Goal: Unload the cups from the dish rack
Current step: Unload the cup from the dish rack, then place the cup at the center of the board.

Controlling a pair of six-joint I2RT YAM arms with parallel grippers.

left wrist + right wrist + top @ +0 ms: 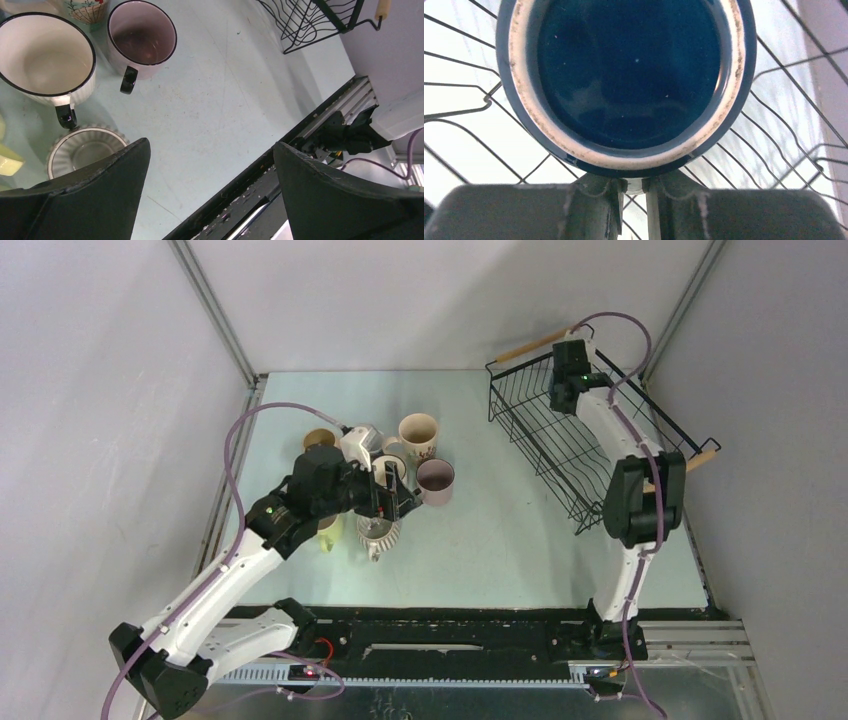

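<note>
Up at 1 o'clock, inside the dish rack (545, 455), R gripper (631, 187) is pinched on the dark blue cup's (629, 80) near edge. L gripper (211, 144) hangs wide apart over unloaded cups (418, 433) at 10 o'clock. Step: prob. last pickup. Next: lift clear w/o snagging wires.

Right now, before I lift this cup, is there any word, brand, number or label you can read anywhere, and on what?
No readable text in any view.
On the floral-printed cup: only a coloured picture print, no letters to be made out.
On the dark blue cup: no mark or lettering on the face that shows.
On the dish rack: bare wire, no label.
</note>
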